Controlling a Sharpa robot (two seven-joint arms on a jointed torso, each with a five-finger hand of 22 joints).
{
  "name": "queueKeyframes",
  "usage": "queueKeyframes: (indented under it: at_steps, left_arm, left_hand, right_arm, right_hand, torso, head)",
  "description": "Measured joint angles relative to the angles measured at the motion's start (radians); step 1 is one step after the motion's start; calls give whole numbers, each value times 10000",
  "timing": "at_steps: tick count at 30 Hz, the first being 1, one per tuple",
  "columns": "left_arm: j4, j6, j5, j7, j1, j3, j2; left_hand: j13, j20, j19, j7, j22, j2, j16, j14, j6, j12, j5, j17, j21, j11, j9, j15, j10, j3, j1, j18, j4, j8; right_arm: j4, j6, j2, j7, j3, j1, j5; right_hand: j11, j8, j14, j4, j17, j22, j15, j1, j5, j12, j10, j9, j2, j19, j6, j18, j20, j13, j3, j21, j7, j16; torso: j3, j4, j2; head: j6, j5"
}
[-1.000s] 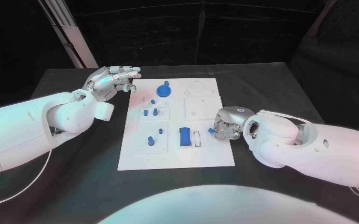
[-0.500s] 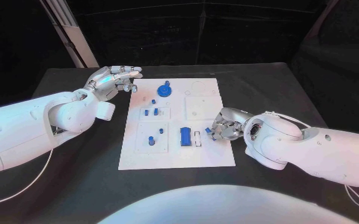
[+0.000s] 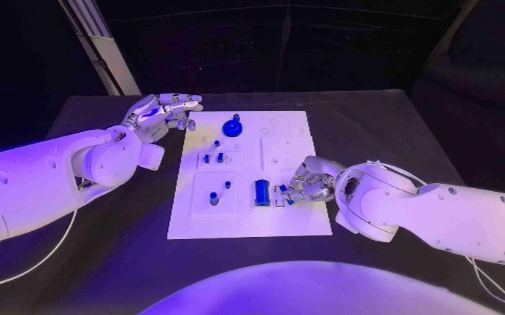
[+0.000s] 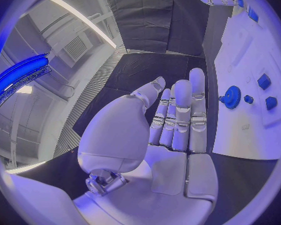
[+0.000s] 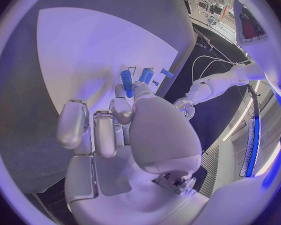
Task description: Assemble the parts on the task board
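1. Two hands at work; right silver many-fingered hand (image 3: 302, 181) has moved inward across the white rectangular task board (image 3: 295, 220) since a second ago, from the board's right edge to just beside the tall blue block part (image 3: 259, 192).
2. Right hand pinches a small blue peg part (image 5: 126, 77) between thumb and fingertips; other fingers curled in.
3. Judgement: the peg is being carried toward a seat near the block; insertion not yet done.
4. Left silver many-fingered hand (image 3: 163, 114) has stayed off the board's far left corner, fingers apart, holding nothing.
5. Blue gear-shaped part (image 3: 233, 127) sits at the board's far end, unmoved; small blue studs (image 3: 214, 158) between.
6. Black table (image 3: 116, 257) carries the board; dark curtain behind, pale post at far left.
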Motion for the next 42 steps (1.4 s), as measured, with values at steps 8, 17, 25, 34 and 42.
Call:
queueKeyframes:
  at_steps: [8, 17, 25, 34, 42]
  left_arm:
    - [7, 6, -1, -6, -1, 0, -1]
    - [23, 14, -1, -11, -1, 0, -9]
    - [36, 20, -1, -17, -1, 0, -14]
    - [41, 29, -1, -28, -1, 0, -18]
    - [52, 38, -1, -34, 0, 0, -26]
  left_hand:
    - [0, 0, 0, 0, 1, 0, 0, 0, 0, 0, 0, 0, 0, 0, 0, 0, 0, 0, 0, 0, 0, 0]
    - [1, 0, 0, 0, 2, 0, 0, 0, 0, 0, 0, 1, 0, 0, 0, 0, 0, 0, 0, 0, 0, 0]
    - [1, 0, 0, 0, 3, 0, 0, 0, 0, 0, 0, 1, 0, 0, 0, 0, 0, 0, 0, 0, 0, 0]
    - [2, 0, 0, 0, 3, 0, 0, 0, 0, 0, 0, 1, 0, 0, 0, 0, 0, 0, 0, 0, 0, 0]
    - [3, 0, 0, 0, -8, 0, 0, 0, 0, 0, 0, -11, 0, 37, 0, 0, -37, 0, 0, 0, 0, 0]
  right_arm:
    - [-107, -9, 152, 17, 0, 0, 364]
    - [-296, 3, 302, 13, 0, 0, 529]
    - [-434, 45, 387, 0, 0, 0, 471]
    - [-537, 103, 485, -4, 0, 0, 329]
    - [-611, 175, 506, -5, 1, 2, 229]
  right_hand:
    - [-74, 83, 36, -13, 0, 84, -37, -547, 0, 94, 74, 76, 108, 35, 298, 0, -35, 65, -163, 56, -136, 23]
    - [-161, 179, 37, -33, -1, 132, -108, -649, 0, 314, 160, 153, 129, 69, 418, 0, -70, 236, -253, 99, -197, 60]
    - [-161, 194, 37, -33, -2, 140, -108, -648, 0, 326, 160, 164, 129, 69, 453, 0, -69, 253, -253, 99, -231, 60]
    - [-197, 203, 36, -25, -2, 139, -108, -786, 1, 326, 196, 194, 104, 106, 454, 1, -106, 252, -323, 99, -233, 59]
    - [-197, 264, 36, -22, -2, 124, -107, -1183, -501, 326, 196, 256, 94, 106, 470, 0, -106, 256, -635, 99, -249, 59]
  torso:
    - [0, -1, 10]
    - [1, -1, 12]
    - [-1, -9, 12]
    - [1, -8, -3]
    - [2, -8, 0]
  head:
    - [-18, 32]
    - [-43, 24]
    - [-72, 20]
    - [-56, 20]
    - [-45, 34]
